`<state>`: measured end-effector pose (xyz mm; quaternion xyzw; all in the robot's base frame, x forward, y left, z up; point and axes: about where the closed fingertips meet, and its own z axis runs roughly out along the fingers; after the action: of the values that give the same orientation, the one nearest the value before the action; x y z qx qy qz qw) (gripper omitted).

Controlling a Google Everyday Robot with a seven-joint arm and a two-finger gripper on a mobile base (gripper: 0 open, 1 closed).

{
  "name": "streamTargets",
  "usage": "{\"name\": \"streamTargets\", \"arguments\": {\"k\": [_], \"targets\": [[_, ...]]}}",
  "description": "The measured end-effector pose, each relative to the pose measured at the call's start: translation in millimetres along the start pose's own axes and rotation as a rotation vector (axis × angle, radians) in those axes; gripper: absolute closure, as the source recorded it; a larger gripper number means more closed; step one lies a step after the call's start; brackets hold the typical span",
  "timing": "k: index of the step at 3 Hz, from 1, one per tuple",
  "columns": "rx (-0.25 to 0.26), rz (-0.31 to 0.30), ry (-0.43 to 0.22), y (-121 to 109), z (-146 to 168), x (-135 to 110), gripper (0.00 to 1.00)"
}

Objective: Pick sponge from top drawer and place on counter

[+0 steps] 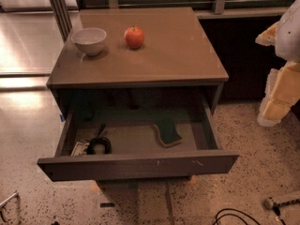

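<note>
The gripper (280, 86), at three o'clock, fully open, should drop straight onto the flat green-and-tan foam sponge (167, 132), at five o'clock in the open grey-brown top drawer (140, 165).

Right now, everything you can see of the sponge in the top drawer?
The sponge is small, flat and wavy-sided, dark green scouring face up over a tan foam layer showing along its near edge. It lies flat, skewed, on the floor of the open top drawer, right of middle, touching nothing; the black cable sits apart at left. The gripper hangs at the view's right edge, away from it.
</note>
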<state>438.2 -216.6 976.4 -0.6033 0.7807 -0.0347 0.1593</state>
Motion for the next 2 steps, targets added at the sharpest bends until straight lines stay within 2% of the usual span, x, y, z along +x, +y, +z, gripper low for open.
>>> {"name": "streamTargets", "arguments": {"k": [1,2], "targets": [[0.0,0.0,0.0,0.0,0.0,0.0,0.0],[0.0,0.0,0.0,0.0,0.0,0.0,0.18]]}}
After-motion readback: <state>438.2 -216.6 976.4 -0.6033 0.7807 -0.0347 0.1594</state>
